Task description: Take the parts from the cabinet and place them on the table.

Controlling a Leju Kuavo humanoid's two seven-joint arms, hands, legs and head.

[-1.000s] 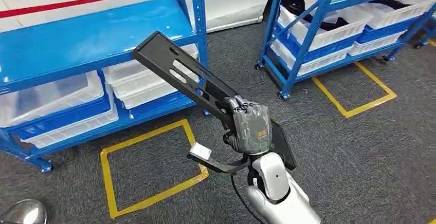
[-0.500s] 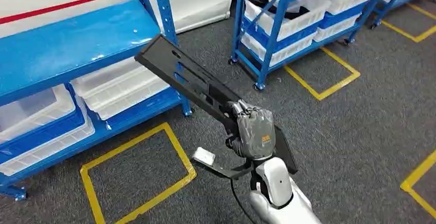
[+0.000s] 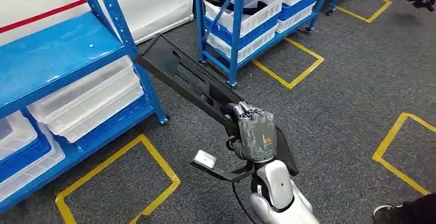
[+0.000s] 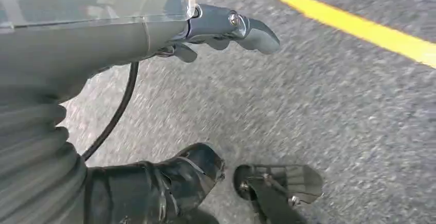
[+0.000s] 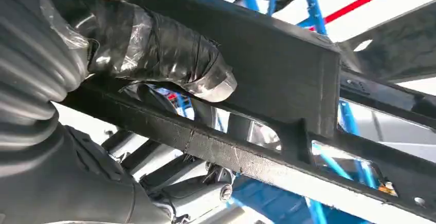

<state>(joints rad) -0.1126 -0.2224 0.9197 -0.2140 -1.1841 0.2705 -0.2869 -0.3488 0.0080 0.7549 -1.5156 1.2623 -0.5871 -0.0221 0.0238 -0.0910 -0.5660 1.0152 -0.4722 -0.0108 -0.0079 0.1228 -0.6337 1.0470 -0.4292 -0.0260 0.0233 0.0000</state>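
A long black flat part with slots point(image 3: 180, 75) juts up and to the left over the carpet, and my right hand point(image 3: 255, 134) grips it near its lower end. In the right wrist view the taped thumb point(image 5: 169, 54) presses on the black part point(image 5: 277, 80), with the fingers wrapped round its bar. My left hand point(image 4: 226, 26) hangs over the grey floor, its fingers stretched out with nothing in them.
A blue rack point(image 3: 56, 54) with white bins point(image 3: 87, 103) stands at the left. A second blue rack point(image 3: 236, 23) with bins is at the back centre. Yellow floor squares point(image 3: 288, 64) mark the grey carpet. A person's shoe point(image 3: 391, 213) is at the bottom right.
The camera has turned, so the racks and floor marks have slid to the left in the picture. My right hand still holds the black part the same way.
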